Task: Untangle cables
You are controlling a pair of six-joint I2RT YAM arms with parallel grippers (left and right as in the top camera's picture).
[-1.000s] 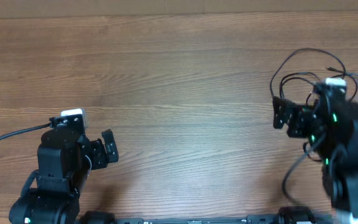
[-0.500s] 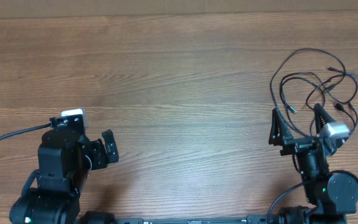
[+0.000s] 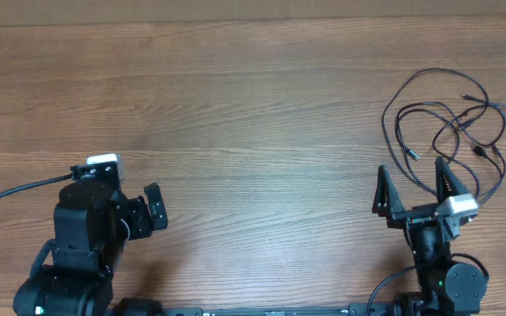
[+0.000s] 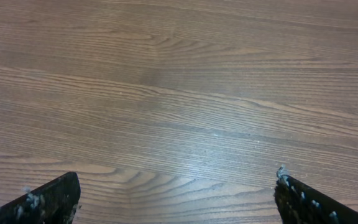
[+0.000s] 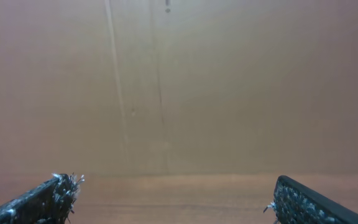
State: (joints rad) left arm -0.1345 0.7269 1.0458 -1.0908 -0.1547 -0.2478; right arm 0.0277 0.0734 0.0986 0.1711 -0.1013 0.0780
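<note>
The cables point(image 3: 446, 118) lie as a loose tangle of thin black loops with small plug ends on the wooden table at the right. My right gripper point(image 3: 414, 183) is open and empty, just in front of the tangle, its right finger overlapping the nearest loop in the overhead view. The right wrist view shows only the two fingertips point(image 5: 61, 186) and a brown wall beyond the table; no cable shows there. My left gripper point(image 3: 155, 211) is open and empty at the front left, far from the cables. Its wrist view shows bare wood between its fingertips point(image 4: 58, 193).
A thick black wire point(image 3: 16, 191) runs from the left arm off the left edge. The table's far edge point(image 3: 253, 19) runs along the top of the overhead view. The arm bases sit at the front edge.
My right arm has pulled back toward the front edge, away from the cables, and now points level. The cable tangle lies uncovered. The left arm has not moved.
</note>
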